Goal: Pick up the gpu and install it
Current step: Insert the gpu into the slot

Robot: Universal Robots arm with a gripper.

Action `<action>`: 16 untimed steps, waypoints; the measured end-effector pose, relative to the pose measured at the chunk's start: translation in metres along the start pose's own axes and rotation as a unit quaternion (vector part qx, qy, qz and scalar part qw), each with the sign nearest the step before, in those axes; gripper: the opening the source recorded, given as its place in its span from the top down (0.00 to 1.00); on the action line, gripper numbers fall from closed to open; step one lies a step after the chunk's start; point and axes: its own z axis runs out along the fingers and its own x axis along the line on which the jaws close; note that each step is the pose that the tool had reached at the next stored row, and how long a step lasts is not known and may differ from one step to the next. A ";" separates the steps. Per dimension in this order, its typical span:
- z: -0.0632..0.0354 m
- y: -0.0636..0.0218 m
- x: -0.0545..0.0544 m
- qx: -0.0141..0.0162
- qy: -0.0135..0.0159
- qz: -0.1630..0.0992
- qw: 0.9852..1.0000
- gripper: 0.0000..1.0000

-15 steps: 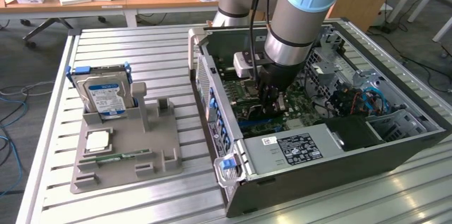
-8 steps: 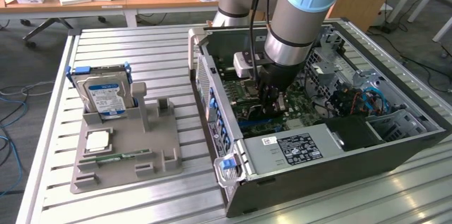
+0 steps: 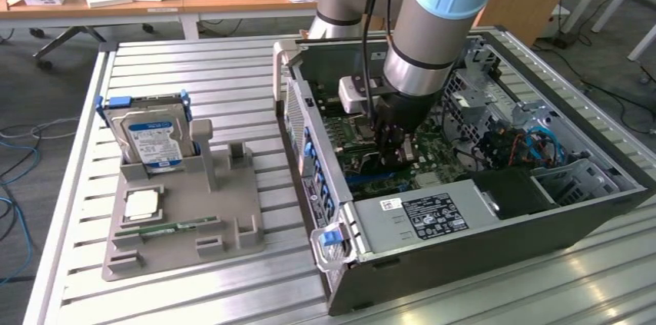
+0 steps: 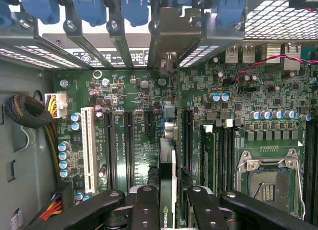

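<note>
Wrist view: we see the gripper clamped on the gpu, held edge-on over the motherboard, its metal bracket at the rear slots. In the exterior view, we find the arm reaching into the open computer case.

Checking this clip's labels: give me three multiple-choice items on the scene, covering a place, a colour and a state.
1. Where is the hard drive?
A on the floor
B upright in the grey holder
C on the wooden desk

2. What colour is the expansion slot beside the blue capacitors?
A white
B red
C yellow

3. The gripper is:
A open over the holder
B shut on the gpu inside the computer case
C shut on a memory stick

Key:
1. B, it stands in the holder.
2. A, it is white among black slots.
3. B, the card sits edge-on between the fingers.
</note>
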 end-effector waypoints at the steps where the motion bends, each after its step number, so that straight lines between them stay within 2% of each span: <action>1: 0.0000 0.0000 0.000 0.000 0.000 0.000 1.000 0.74; 5: -0.0001 0.0000 0.000 0.000 0.001 0.000 1.000 0.74; 16: 0.0003 0.0000 0.000 0.000 0.000 0.000 1.000 0.73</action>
